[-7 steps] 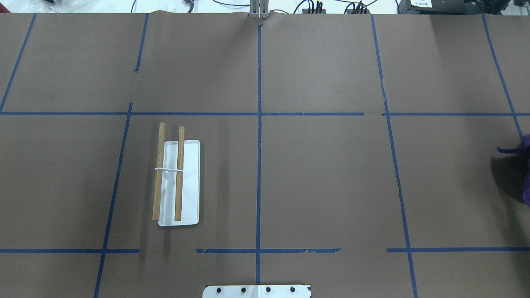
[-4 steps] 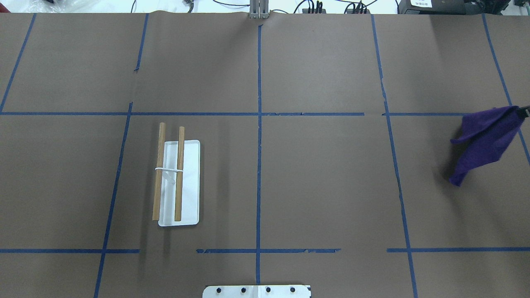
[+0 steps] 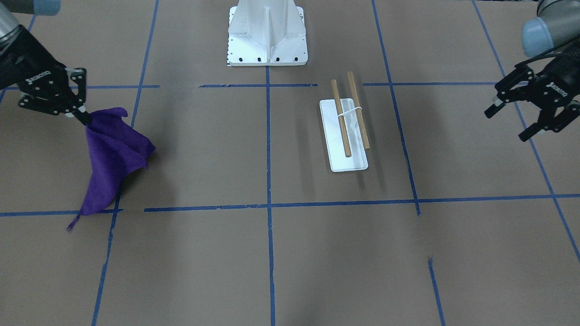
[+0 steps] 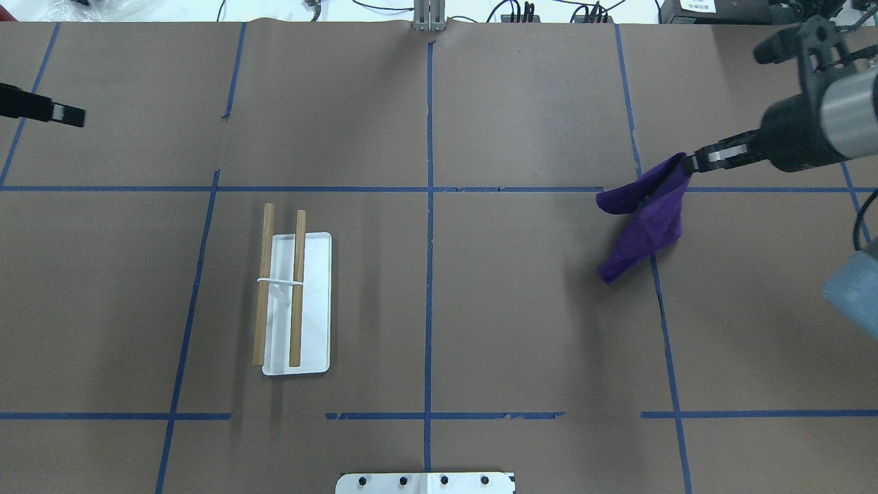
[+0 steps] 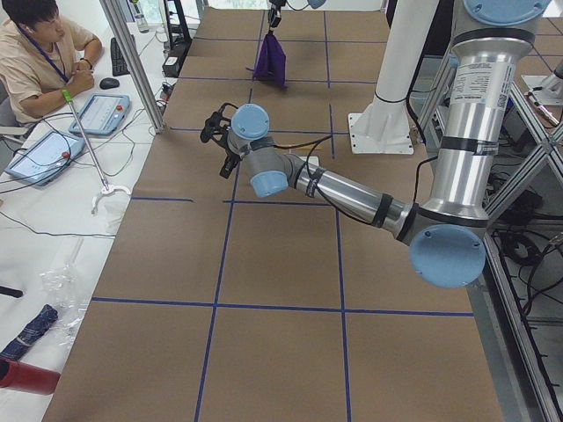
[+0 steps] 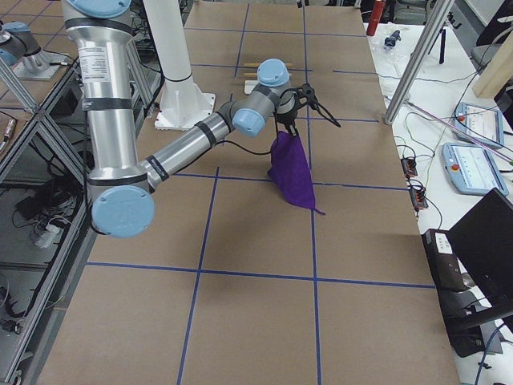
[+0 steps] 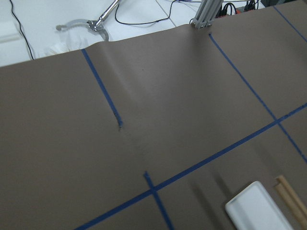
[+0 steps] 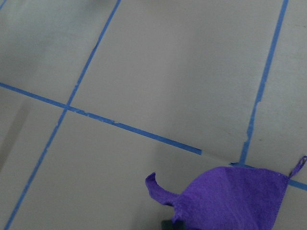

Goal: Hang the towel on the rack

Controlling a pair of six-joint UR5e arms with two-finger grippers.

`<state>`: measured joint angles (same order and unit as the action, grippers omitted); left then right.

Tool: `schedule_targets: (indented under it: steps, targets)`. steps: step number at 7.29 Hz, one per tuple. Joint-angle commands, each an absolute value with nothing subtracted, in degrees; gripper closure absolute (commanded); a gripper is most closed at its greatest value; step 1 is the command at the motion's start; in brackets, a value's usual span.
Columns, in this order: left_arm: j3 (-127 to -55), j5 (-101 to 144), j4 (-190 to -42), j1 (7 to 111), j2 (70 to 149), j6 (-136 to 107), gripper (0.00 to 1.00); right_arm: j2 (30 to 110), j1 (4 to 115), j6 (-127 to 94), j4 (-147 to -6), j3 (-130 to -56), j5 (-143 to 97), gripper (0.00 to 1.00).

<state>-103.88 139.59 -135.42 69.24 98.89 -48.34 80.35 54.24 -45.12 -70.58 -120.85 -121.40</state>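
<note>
The purple towel [image 4: 645,216] hangs from my right gripper [image 4: 691,163], which is shut on its top corner, right of the table's middle. The towel's lower tip is at the table surface in the front-facing view [image 3: 113,154]. It also shows in the right wrist view [image 8: 235,196]. The rack [image 4: 317,309] is a white base with two wooden rods [image 4: 297,288] held above it. It stands left of centre, far from the towel. My left gripper [image 3: 511,121] is open and empty, hovering at the far left, well clear of the rack [image 3: 346,131].
The table is covered in brown paper with a grid of blue tape lines [image 4: 429,206]. The robot's white base [image 3: 267,34] stands at the near edge. An operator [image 5: 40,53] sits beyond the far side with tablets and cables.
My right arm has swung in from the right edge, carrying the towel leftward toward the table's middle. My left gripper has come into view at the left edge.
</note>
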Motion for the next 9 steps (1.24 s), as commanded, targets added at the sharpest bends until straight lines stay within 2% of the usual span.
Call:
schedule_targets:
  steps: [1, 2, 5, 9]
  targets:
    - [-104.76, 133.11, -135.27, 59.55, 107.27, -80.86, 0.10, 72.89, 45.47, -57.61, -70.58, -121.81, -111.57, 1.00]
    - [-104.59, 128.63, -133.70, 55.59, 111.58, -94.69, 0.17, 70.51, 43.44, -59.66, -70.58, -122.34, -108.92, 1.00]
    - [-103.63, 114.20, -121.13, 42.32, 123.19, -110.44, 0.17, 64.44, 37.46, -61.70, -70.58, -122.78, -100.13, 1.00]
    - [-99.59, 112.85, -121.03, 38.15, 129.62, -118.46, 0.17, 61.79, 33.06, -61.70, -70.58, -123.57, -94.06, 1.00]
